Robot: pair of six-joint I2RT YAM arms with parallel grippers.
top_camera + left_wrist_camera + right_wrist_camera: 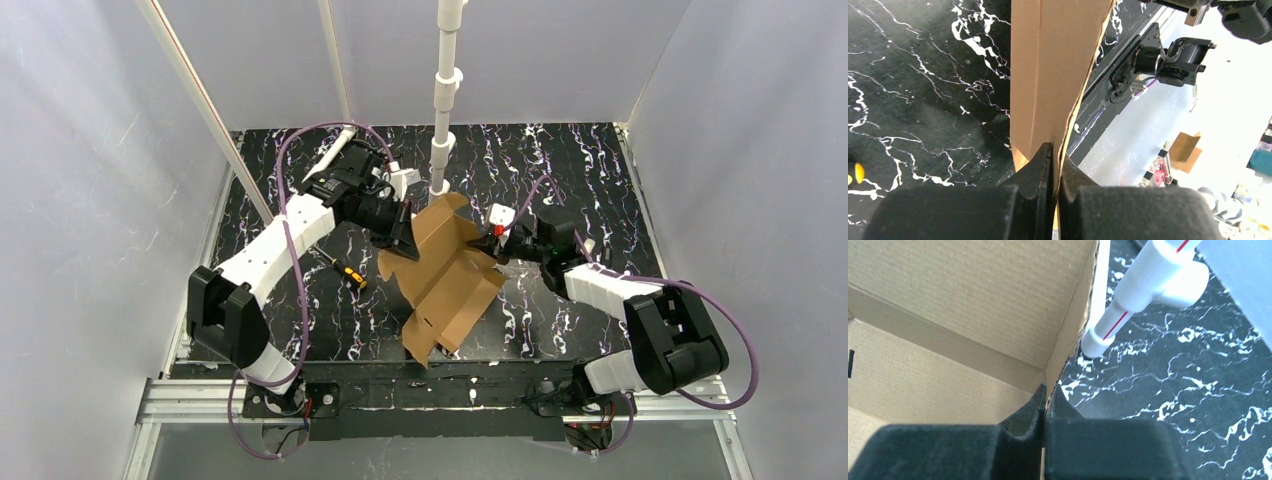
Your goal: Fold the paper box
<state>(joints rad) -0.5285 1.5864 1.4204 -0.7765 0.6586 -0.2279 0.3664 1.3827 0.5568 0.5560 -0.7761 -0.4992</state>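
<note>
Top external view: left gripper at 9 o'clock and right gripper at 3 o'clock clamp the paper box; most folds apparently remain.

Lab: white enclosure walls, pipe frame

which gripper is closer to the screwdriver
Left. The left gripper, shut on the left flap of the paper box, sits beside the screwdriver; the right gripper grips the opposite flap, farther off.
</note>
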